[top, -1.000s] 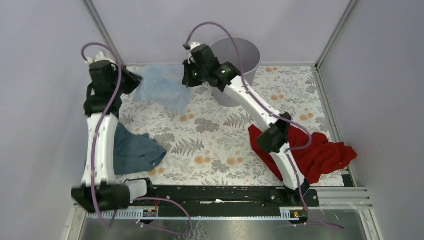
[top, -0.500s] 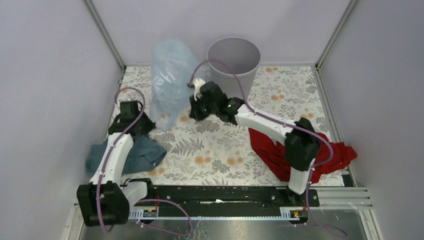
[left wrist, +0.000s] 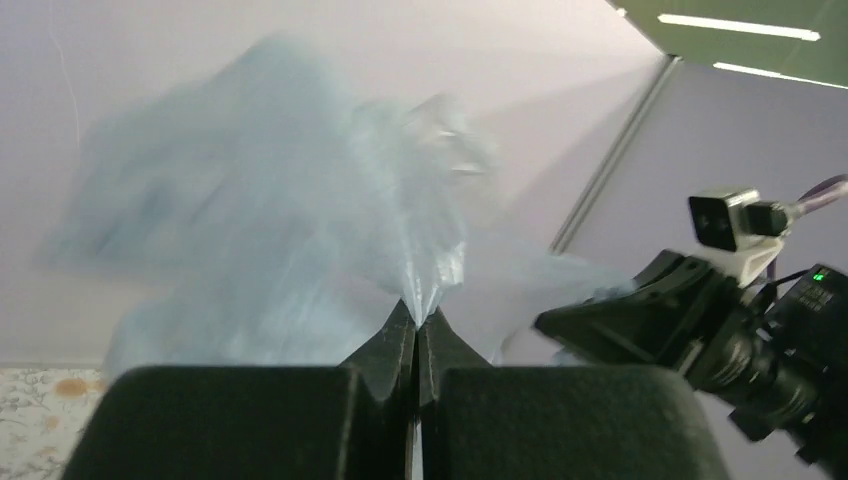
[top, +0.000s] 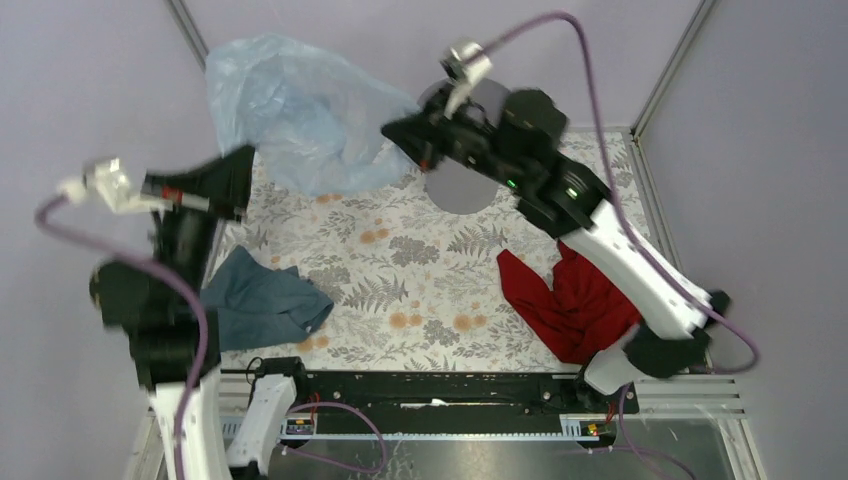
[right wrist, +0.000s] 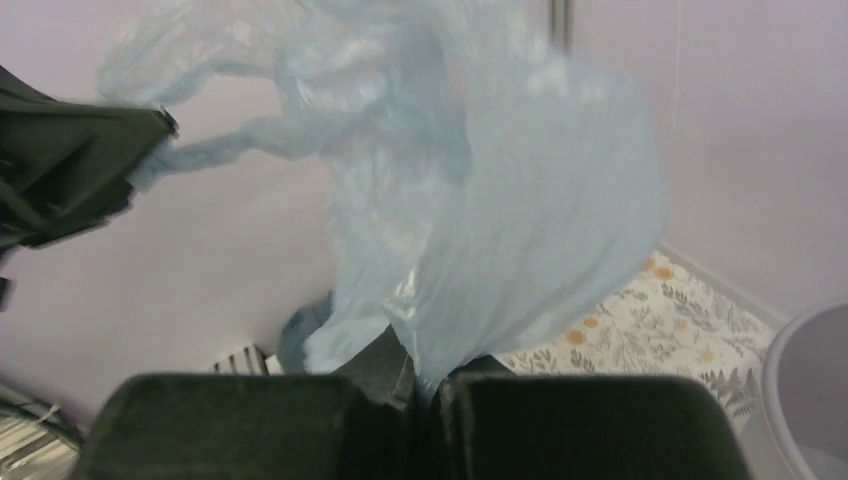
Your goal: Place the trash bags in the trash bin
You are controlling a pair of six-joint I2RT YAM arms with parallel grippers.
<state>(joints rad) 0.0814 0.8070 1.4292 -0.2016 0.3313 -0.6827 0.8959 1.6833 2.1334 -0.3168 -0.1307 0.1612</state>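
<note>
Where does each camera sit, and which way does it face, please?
Top external: above, behind the robot, looking down on table, left arm, right arm.
Left wrist: looks along its shut left pincer at the trash bag; right arm beyond.
Right wrist: looks along its shut right pincer at the trash bag.
All share the trash bag.

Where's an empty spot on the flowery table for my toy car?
The biggest bare patch is the middle of the table, between the teal cloth and the red cloth, in front of the bin. A smaller one lies right of the bin, behind the red cloth. The back left is crowded by the hanging blue bag.
</note>
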